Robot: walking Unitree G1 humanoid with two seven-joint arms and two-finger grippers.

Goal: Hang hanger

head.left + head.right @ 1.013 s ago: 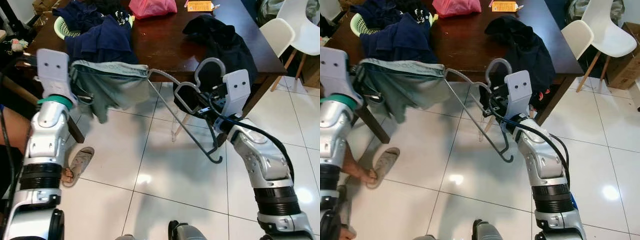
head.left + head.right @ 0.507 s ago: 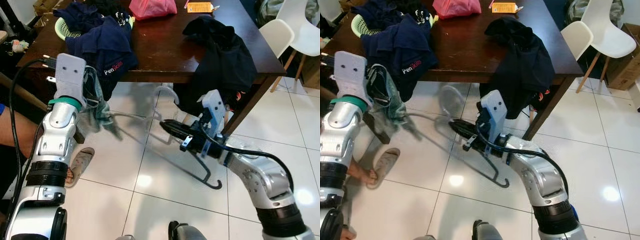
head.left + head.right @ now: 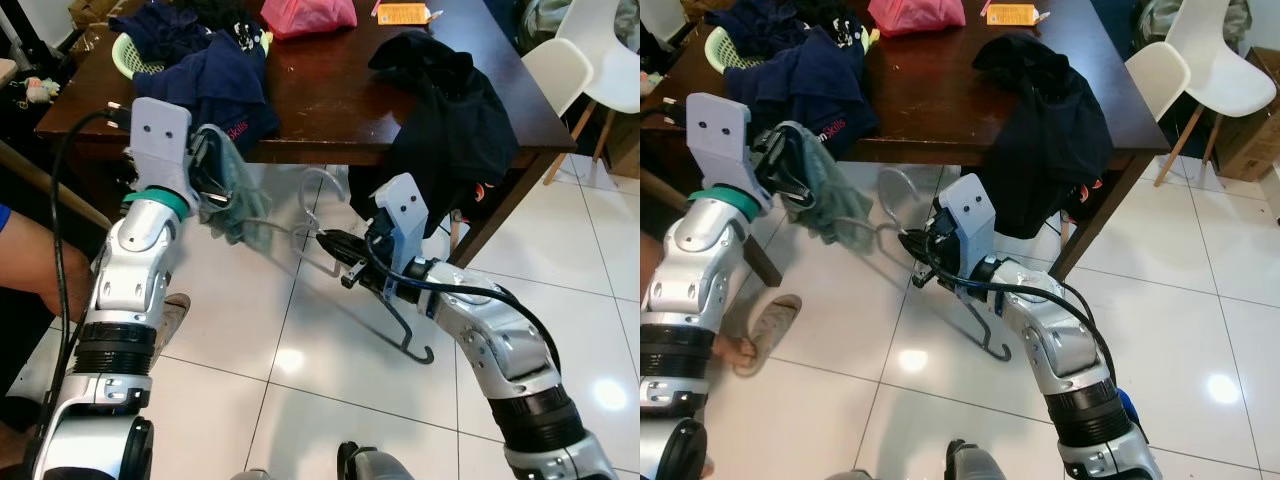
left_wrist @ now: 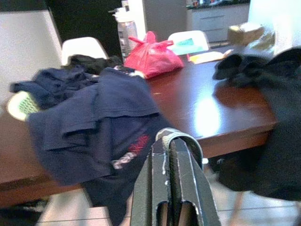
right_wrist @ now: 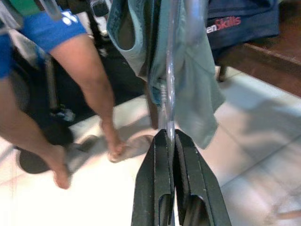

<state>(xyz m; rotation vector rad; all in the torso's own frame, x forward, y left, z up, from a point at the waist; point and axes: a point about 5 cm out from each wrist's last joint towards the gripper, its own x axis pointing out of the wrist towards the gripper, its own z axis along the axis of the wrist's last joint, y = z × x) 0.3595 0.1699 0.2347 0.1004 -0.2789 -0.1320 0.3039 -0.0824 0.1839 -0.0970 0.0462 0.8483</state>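
A grey wire hanger [image 3: 408, 332] hangs tilted over the tiled floor in front of the table, its hook [image 3: 312, 188] pointing up. My right gripper [image 3: 328, 243] is shut on the hanger's wire, which the right wrist view shows pinched between the fingertips [image 5: 165, 141]. A grey-green garment [image 3: 237, 200] hangs bunched on the hanger's left end. My left gripper [image 3: 212, 180] is shut on this garment's edge, just below the table's front edge. In the left wrist view a strip of the cloth [image 4: 178, 136] loops over the closed fingertips.
The dark wooden table [image 3: 320, 100] carries navy clothes [image 3: 215, 75], a black garment [image 3: 445, 120] draped over its edge, a pink bag [image 3: 305, 15] and a green basket [image 3: 125, 50]. White chairs [image 3: 575, 65] stand at the right. A person's leg [image 5: 89, 80] and a sandal [image 3: 175, 310] are at the left.
The garment was stretched wide between the grippers and is now bunched. My left gripper has moved right and my right gripper has dropped and swung left, tilting the hanger.
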